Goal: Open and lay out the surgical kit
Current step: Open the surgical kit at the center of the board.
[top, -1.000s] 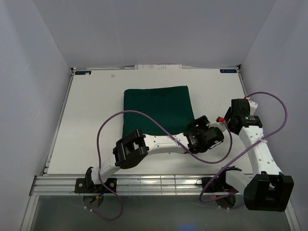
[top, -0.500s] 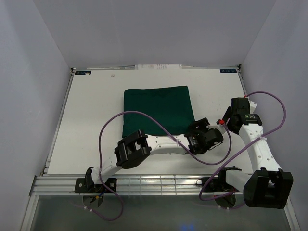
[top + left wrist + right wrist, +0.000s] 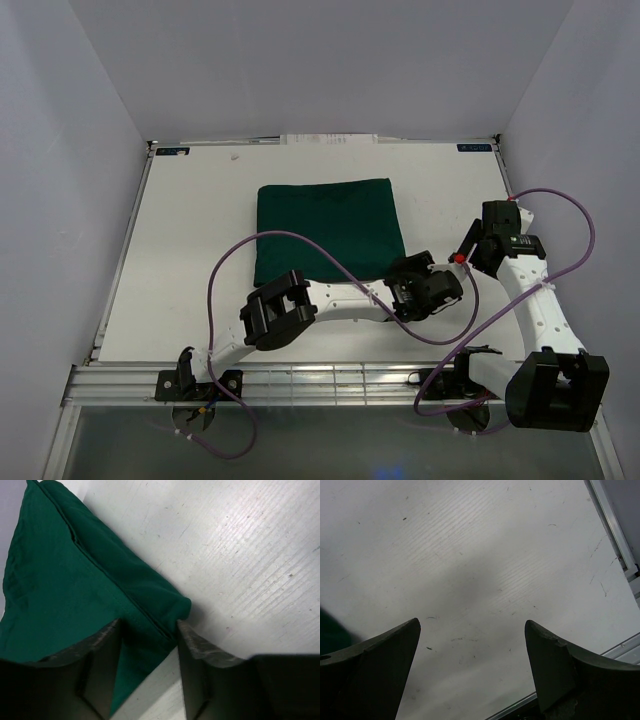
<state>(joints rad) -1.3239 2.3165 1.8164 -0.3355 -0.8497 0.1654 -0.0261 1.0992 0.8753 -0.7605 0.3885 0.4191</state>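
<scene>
The surgical kit is a folded dark green cloth wrap (image 3: pixel 325 230) lying flat in the middle of the white table. Its tray, scissors, tweezers and packets are hidden. My left gripper (image 3: pixel 402 272) is low at the wrap's near right corner. In the left wrist view the wrap (image 3: pixel 60 580) fills the left side, and the gripper (image 3: pixel 149 625) is open with its jaws on either side of the corner fold. My right gripper (image 3: pixel 480 243) is open and empty over bare table to the right of the wrap. It is wide open in its own view (image 3: pixel 472 625), with a sliver of green wrap (image 3: pixel 327 632) at the left edge.
The table's metal rim (image 3: pixel 620 535) runs close on the right of the right gripper. A purple cable (image 3: pixel 300 240) from the left arm loops over the near part of the wrap. White paper (image 3: pixel 330 139) lies at the back edge.
My left gripper has dropped slightly towards the near edge at the wrap's corner. The right gripper has shifted a little. The wrap has not moved.
</scene>
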